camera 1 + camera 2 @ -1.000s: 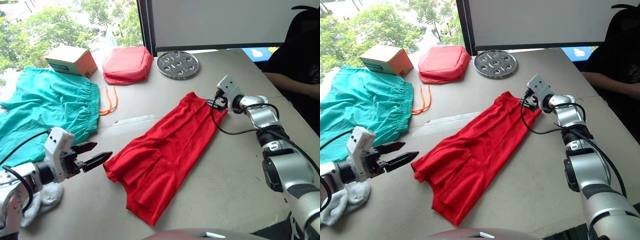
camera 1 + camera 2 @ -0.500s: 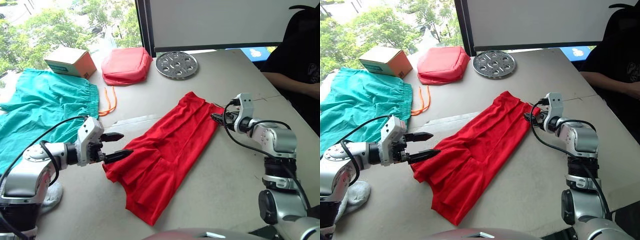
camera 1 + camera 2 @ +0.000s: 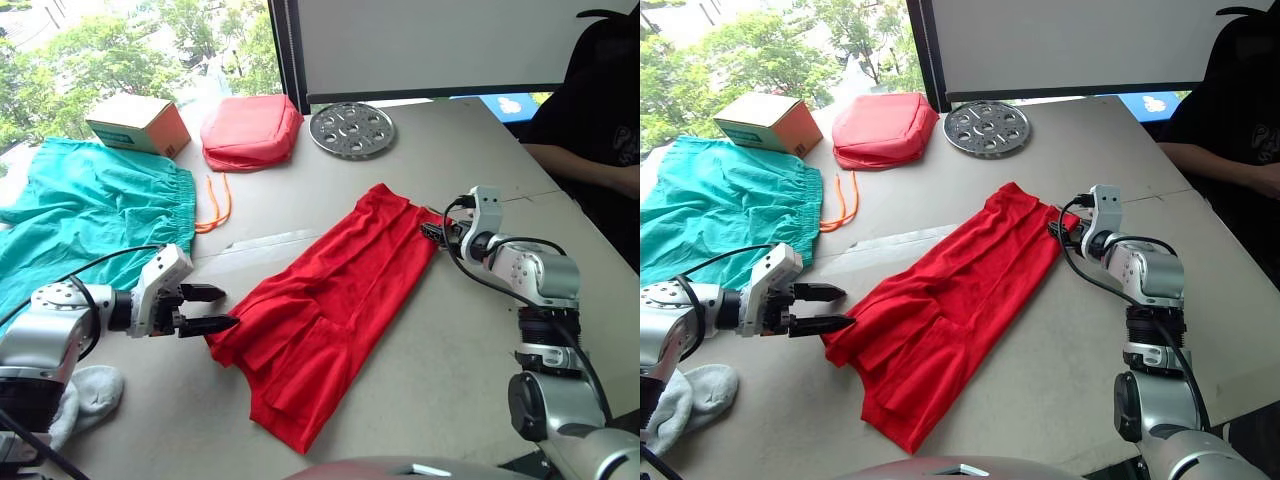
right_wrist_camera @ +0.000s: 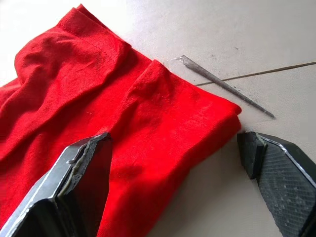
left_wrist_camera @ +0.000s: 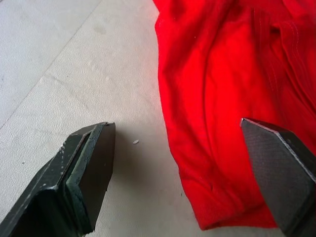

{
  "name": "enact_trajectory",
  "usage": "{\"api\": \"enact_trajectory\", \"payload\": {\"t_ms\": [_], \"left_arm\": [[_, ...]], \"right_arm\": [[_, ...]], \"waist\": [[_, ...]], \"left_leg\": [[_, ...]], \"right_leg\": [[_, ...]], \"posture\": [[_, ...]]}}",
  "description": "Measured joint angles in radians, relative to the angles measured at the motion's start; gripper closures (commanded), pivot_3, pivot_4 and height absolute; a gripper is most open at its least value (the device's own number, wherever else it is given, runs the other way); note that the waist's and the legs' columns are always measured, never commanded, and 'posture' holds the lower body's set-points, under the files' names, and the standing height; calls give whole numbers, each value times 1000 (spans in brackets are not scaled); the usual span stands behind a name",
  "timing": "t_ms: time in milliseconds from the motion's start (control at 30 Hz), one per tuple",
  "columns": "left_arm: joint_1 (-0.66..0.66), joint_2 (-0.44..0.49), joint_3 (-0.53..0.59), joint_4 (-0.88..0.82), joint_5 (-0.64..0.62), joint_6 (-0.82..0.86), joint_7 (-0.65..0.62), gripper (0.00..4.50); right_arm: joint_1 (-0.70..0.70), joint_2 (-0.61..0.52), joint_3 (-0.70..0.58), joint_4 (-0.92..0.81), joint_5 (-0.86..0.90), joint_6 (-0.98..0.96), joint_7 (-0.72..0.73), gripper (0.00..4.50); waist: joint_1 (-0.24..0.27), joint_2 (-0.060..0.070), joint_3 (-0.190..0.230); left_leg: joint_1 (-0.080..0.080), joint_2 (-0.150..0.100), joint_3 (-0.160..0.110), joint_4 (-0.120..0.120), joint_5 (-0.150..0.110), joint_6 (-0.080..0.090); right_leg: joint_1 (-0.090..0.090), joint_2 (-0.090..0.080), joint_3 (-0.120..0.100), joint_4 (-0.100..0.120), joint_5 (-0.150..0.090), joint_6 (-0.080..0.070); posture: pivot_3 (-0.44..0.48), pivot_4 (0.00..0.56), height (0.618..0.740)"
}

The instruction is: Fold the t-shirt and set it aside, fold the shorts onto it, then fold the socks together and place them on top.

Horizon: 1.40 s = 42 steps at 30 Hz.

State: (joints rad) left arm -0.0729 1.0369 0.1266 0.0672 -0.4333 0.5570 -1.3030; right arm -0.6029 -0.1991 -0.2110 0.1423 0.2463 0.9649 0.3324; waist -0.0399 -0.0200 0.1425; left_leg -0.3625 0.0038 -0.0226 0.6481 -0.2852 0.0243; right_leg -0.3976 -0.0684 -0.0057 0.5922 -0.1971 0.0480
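Observation:
The red t-shirt [image 3: 330, 300] lies as a long folded strip running diagonally across the middle of the table. My left gripper [image 3: 230, 307] is open at the strip's near left end, low over the table. In the left wrist view the shirt's edge [image 5: 222, 98] lies between the spread fingers [image 5: 89, 168]. My right gripper [image 3: 432, 233] is open at the shirt's far right corner [image 4: 163, 123], one finger on either side of it. The teal shorts [image 3: 90, 220] are spread at the left, orange drawstring [image 3: 215, 205] trailing. The grey socks [image 3: 85, 395] lie bunched by my left arm.
At the back stand a cardboard box [image 3: 140, 122], a salmon padded pouch [image 3: 252, 130] and a round perforated metal plate [image 3: 352, 128]. A person in black [image 3: 600, 110] sits at the table's right side. A strip of tape [image 3: 255, 242] lies between shorts and shirt.
The left gripper came right to the shirt's near end, then eased back slightly left and lower. The right arm dropped its elbow; its gripper settled lower at the shirt's far right corner.

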Motion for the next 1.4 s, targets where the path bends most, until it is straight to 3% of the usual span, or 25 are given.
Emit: {"api": "enact_trajectory", "payload": {"t_ms": [67,200,233,267,333,700,967,1233,1400], "left_arm": [[16,4,-1,-12,12,-12,3,972],[69,16,-9,-49,61,-72,37,2900],[71,14,-7,-51,67,-75,49,3111],[77,14,-3,-55,70,-75,63,3794],[117,10,19,-85,61,-62,73,4465],[379,-121,205,-336,-103,126,214,4465],[591,-275,332,-574,-185,235,387,4465],[770,-466,330,-808,-248,280,561,4465],[838,-582,322,-869,-254,246,666,4465]], "right_arm": [[-2,1,4,9,3,-8,-3,1043],[-17,-1,22,66,-3,-51,-9,3067],[-19,-3,29,74,-6,-61,-10,3308],[-20,-4,40,83,-8,-72,-9,4054],[-23,-14,54,102,-12,-95,-6,4500],[-57,-90,119,180,-44,-170,23,4500],[-219,-121,210,412,-97,-307,123,4500],[-386,-78,288,699,-182,-476,169,4500],[-462,-30,291,838,-212,-562,179,4500]], "waist": [[0,0,0],[-3,1,0],[-3,1,0],[-4,1,0],[-7,1,0],[-2,1,-1],[-6,1,-1],[-1,0,-1],[-1,1,-1]], "left_leg": [[0,0,0,0,0,0],[2,0,2,-1,0,0],[1,0,2,-1,0,0],[1,0,2,-1,0,0],[2,1,4,-1,0,1],[1,1,3,-1,-1,1],[1,1,4,-1,-1,1],[0,1,3,0,-1,0],[0,1,1,0,-1,0]], "right_leg": [[0,0,0,0,0,0],[0,-1,1,0,0,0],[0,-1,1,0,0,0],[0,-1,1,0,0,0],[0,-1,3,0,0,0],[-1,-2,3,-1,0,0],[-1,-2,3,-1,0,-1],[-1,-4,3,-2,0,-1],[-1,-4,0,-3,0,-1]], "posture": [[0,150,740],[0,150,740],[0,150,740],[0,150,740],[0,150,740],[0,150,740],[0,150,740],[0,150,740],[0,150,740]]}}
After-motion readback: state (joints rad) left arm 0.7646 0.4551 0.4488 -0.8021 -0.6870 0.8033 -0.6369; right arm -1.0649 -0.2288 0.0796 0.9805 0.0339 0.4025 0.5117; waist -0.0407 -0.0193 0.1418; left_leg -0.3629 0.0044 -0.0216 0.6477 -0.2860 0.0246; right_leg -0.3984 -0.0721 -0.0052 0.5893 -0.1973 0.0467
